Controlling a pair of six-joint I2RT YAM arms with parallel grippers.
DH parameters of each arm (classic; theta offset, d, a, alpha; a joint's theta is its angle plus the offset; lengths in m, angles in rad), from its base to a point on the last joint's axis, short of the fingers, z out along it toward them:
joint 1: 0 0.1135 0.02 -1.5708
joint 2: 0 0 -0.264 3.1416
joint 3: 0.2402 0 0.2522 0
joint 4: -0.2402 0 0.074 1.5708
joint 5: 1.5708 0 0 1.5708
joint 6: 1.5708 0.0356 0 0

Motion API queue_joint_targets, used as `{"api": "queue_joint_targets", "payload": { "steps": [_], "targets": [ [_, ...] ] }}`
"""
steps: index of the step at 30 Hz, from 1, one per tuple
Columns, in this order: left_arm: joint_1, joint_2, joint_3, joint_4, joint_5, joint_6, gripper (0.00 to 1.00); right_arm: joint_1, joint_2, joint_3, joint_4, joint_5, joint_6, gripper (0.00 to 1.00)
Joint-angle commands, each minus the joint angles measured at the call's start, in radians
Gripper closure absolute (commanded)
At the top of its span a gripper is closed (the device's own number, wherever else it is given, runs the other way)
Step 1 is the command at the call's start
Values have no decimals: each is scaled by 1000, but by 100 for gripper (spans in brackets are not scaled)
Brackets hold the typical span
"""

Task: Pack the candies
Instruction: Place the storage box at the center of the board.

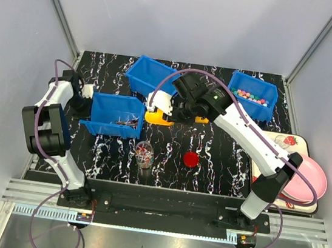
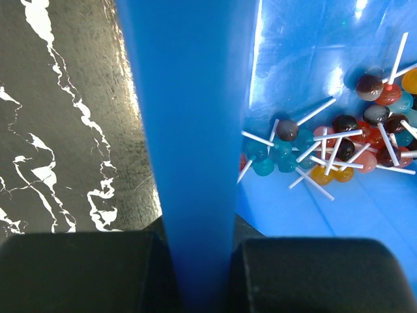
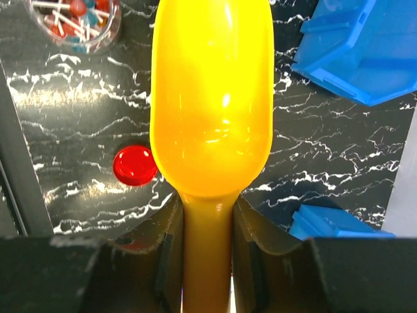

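Plastic everywhere: right gripper [image 3: 207, 218] clamps glossy yellow scoop [image 3: 212, 98] by its handle, left gripper [image 2: 195, 264] pinches smooth blue bin [image 2: 189, 117] wall.

blue bin [image 1: 110, 130]: plain walls, nothing to read.
yellow scoop [image 3: 212, 98]: no mark showing.
tray [image 1: 272, 138]: strawberry picture, no legible words.
candies [image 1: 250, 97]: too small to read.

jar [image 3: 75, 23] cut off, scoop [image 3: 212, 98] handle partly hidden
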Motion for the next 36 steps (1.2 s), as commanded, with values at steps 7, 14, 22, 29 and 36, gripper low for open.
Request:
{"api": "queue_joint_targets", "payload": {
  "steps": [7,14,22,29,36],
  "targets": [
    [4,13,84,-54,49,20,82,-11,-64,-88,190,-85,103,100],
    [4,36,98,-65,56,21,73,-12,-74,-113,225,-102,134,100],
    [7,-28,191,-66,35,8,36,-11,-73,-117,269,-99,167,100],
    [11,-134,351,-89,82,21,5,-12,-54,-114,319,-73,190,100],
    [5,-188,468,-193,505,96,1,-21,-44,-90,285,-162,181,100]
  ]
}}
